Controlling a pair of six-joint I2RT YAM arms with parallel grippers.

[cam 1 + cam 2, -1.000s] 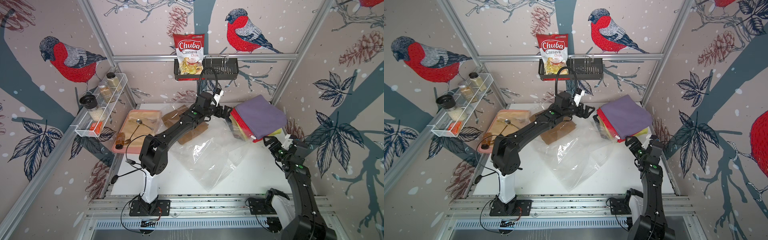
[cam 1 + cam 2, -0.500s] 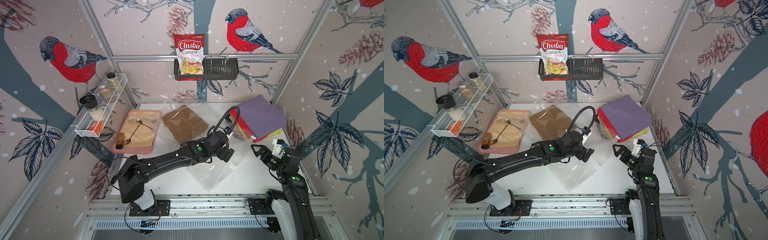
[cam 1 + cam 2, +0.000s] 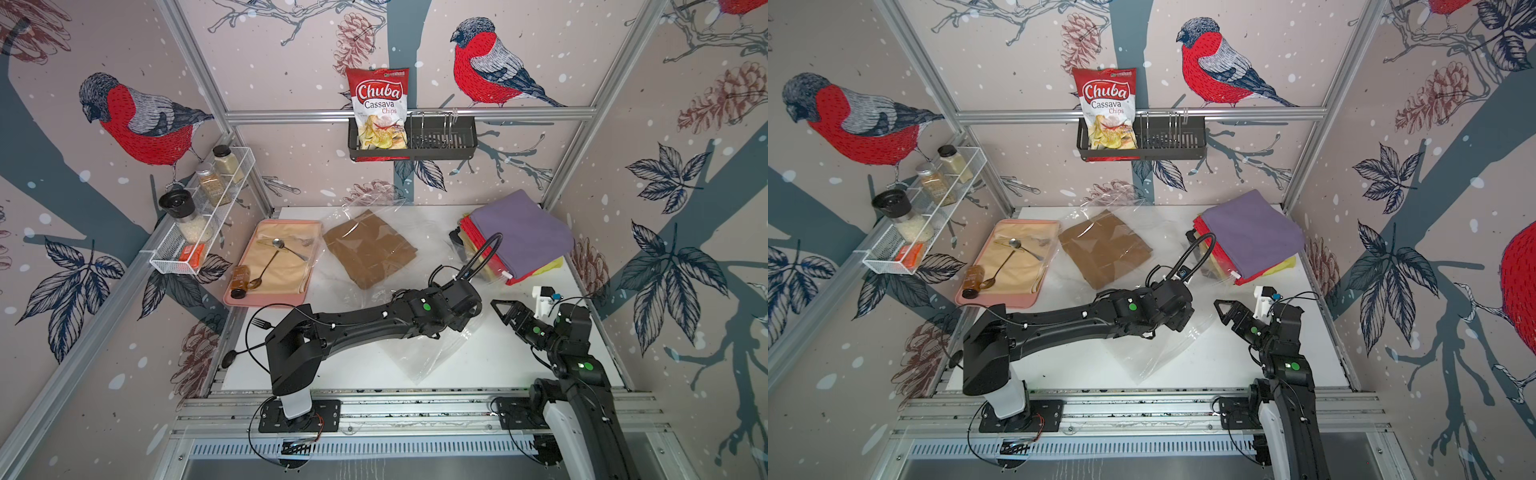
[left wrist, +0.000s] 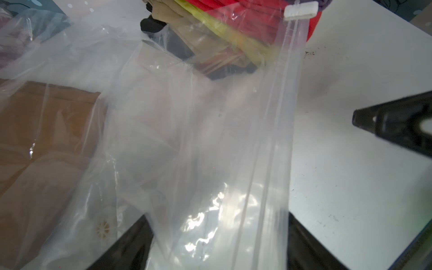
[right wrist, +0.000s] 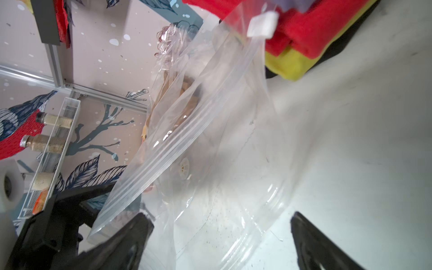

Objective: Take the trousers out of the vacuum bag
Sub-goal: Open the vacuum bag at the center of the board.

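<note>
Left wrist view: left gripper (image 4: 217, 217) spread astride vacuum bag (image 4: 198, 140) on white table (image 4: 350, 175); right gripper (image 5: 219, 216) spread too; bird-wallpaper walls (image 5: 105, 58).

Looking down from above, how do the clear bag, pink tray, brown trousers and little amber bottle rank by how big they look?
Largest to smallest, in a top view:
1. vacuum bag, clearly largest, though an arm hides part of it
2. pink tray
3. mustard-brown trousers
4. amber bottle, by far the smallest
</note>
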